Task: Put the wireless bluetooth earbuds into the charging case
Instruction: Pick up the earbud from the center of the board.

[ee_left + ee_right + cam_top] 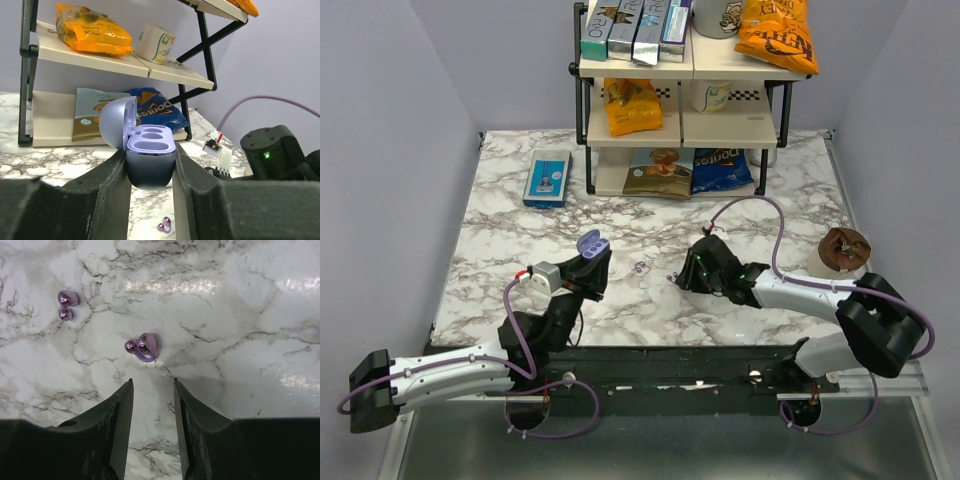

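The charging case is a pale lilac-grey oval with its lid open and three empty wells facing up. My left gripper is shut on its body and holds it above the table; it also shows in the top view. Two shiny purple earbuds lie on the marble. One earbud is just ahead of my right gripper, which is open, empty and low over the table. The other earbud lies farther left, and shows in the top view and below the case.
A black-and-cream shelf rack with snack bags and boxes stands at the back. A blue rectangular box lies at the back left. A brown round object sits at the right edge. The right arm is close beside the case.
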`<state>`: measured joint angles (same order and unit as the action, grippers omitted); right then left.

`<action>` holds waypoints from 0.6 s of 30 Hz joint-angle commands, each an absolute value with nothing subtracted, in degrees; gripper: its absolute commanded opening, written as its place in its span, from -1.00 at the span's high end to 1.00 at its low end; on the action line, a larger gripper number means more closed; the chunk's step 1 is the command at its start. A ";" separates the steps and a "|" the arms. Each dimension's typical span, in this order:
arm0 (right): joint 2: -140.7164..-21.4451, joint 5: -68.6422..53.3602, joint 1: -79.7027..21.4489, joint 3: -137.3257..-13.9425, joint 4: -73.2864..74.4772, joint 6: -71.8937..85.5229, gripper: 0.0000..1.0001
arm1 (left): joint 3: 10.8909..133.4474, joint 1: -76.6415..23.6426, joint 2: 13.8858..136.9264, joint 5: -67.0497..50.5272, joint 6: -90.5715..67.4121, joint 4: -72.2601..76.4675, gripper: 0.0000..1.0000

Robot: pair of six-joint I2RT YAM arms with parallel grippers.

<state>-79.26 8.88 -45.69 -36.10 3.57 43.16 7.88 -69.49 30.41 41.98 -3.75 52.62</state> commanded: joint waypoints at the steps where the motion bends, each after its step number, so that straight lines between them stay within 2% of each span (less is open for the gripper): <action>1: -81.56 8.88 -45.79 -34.98 -1.84 58.27 0.09 | 7.82 -69.79 30.85 41.57 -4.92 53.88 1.00; 18: -86.92 9.49 -44.74 -37.35 -1.32 58.80 0.18 | 7.47 -69.79 28.83 42.01 -5.27 51.33 1.00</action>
<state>-85.34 8.49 -45.23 -35.86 -0.97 58.11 7.88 -69.49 29.41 41.98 -4.82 51.13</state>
